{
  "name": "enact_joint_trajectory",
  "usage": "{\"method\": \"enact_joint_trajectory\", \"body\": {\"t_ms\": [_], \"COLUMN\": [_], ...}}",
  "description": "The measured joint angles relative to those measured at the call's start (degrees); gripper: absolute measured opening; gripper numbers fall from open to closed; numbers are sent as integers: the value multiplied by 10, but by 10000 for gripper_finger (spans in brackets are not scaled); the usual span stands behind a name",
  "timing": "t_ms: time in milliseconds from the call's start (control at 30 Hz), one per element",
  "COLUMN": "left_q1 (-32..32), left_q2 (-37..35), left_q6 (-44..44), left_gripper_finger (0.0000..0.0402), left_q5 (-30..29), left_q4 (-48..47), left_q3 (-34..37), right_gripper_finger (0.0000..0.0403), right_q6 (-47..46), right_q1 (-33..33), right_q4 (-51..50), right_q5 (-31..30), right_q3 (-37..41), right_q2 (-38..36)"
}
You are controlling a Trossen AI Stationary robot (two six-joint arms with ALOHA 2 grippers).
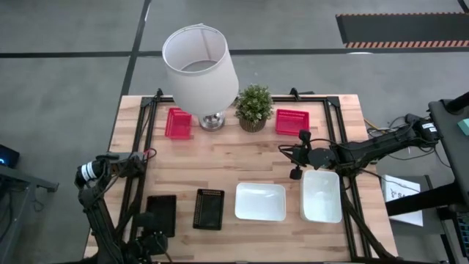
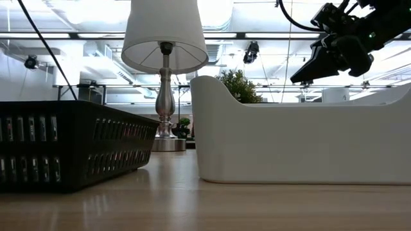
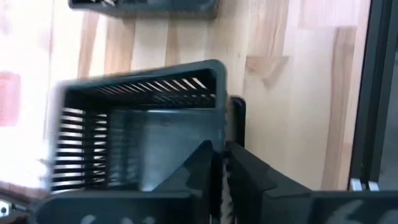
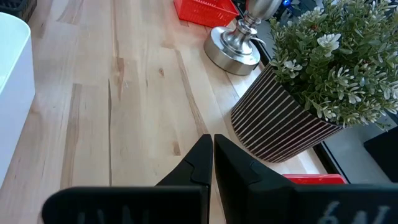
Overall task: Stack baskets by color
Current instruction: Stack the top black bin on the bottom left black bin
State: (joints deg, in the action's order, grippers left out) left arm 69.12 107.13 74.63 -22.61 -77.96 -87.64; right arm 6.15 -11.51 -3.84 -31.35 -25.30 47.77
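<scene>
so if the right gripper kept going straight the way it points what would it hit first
Probably the plant's striped pot: the right gripper, shut and empty, aims at bare wood just beside it, so it might narrowly pass and reach the lamp base.

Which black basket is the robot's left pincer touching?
The black basket nearest the table's left edge. The left pincer pinches its side wall, while the other black basket sits alone beside a white basket.
</scene>
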Motion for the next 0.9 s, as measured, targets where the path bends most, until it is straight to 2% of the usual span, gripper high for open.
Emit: {"method": "enact_joint_trajectory", "body": {"t_ms": [233, 433, 733, 900], "left_q1": [0, -2, -30, -32], "left_q2": [0, -4, -50, -58], "left_q6": [0, 0, 0, -16], "left_gripper_finger": [90, 113, 109, 56], "left_q5": [27, 28, 31, 30], "left_q4": [-5, -6, -5, -8], "left_q3": [0, -11, -41, -26], "right_gripper_finger": [9, 9, 9, 9], "right_q6": [0, -1, -2, -2], "right_q1": [0, 0, 0, 0], "right_q4": [0, 0, 0, -1], "right_q5": [0, 0, 2, 3], "right_q3": [0, 0, 0, 0], "right_q2": [0, 0, 0, 0]}}
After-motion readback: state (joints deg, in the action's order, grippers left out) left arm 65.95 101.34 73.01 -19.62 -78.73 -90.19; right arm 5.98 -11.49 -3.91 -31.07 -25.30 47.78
